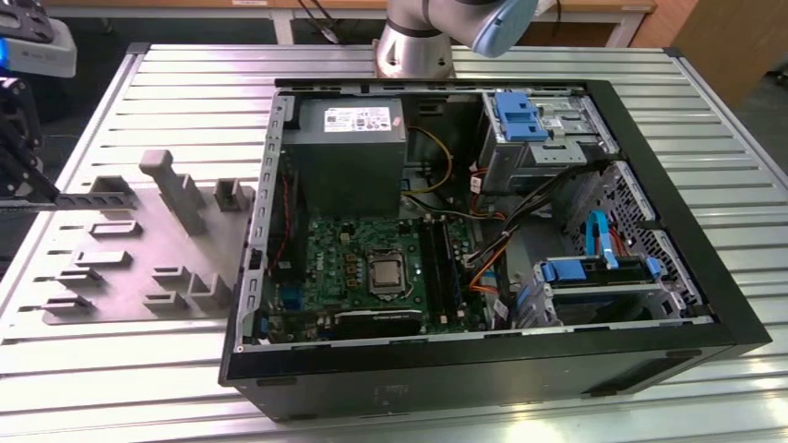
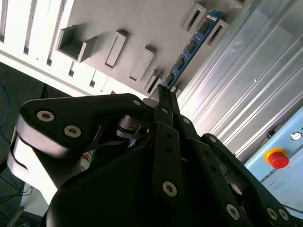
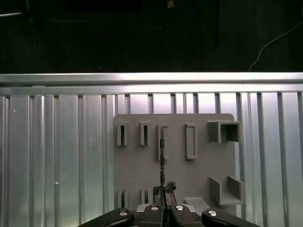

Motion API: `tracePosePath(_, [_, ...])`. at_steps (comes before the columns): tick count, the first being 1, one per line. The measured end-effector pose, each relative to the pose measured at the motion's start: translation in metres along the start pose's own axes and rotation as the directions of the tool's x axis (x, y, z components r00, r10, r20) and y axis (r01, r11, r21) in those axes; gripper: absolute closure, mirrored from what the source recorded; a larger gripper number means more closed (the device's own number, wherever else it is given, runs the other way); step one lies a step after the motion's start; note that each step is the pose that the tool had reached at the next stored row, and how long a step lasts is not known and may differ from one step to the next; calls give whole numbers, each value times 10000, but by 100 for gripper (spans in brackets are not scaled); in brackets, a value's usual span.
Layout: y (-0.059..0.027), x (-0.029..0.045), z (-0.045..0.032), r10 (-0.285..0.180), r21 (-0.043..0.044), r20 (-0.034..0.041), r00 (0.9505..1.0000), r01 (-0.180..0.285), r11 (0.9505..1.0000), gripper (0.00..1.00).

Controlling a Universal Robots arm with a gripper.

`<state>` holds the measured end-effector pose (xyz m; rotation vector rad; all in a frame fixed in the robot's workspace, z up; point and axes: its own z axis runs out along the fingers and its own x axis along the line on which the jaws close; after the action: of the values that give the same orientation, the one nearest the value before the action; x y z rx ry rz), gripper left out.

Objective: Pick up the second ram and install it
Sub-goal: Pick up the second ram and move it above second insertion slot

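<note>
My black end effector (image 2: 164, 91) is pinching narrow on the near end of the thin blue-green memory stick, the second ram (image 2: 191, 45). I am judging it needs holding edge-straight over the grey slotted plastic fixture plate (image 3: 199, 170), which is lying at nine o'clock from the open black computer case (image 1: 493, 378) in the exterior view. No print is reading legibly.

An open computer case (image 1: 493, 369) is lying on the ribbed metal bench (image 1: 185, 83), its motherboard (image 1: 369, 268) facing up. A grey fixture plate (image 1: 136, 249) is sitting at the case's 9 o'clock, and the arm's base (image 1: 412, 46) is standing at 12 o'clock.
</note>
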<state>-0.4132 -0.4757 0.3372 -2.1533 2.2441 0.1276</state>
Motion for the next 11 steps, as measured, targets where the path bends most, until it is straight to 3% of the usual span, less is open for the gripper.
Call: tracePosePath(11, [11,-23,-288,-6,0,158,9999,6,10000,88])
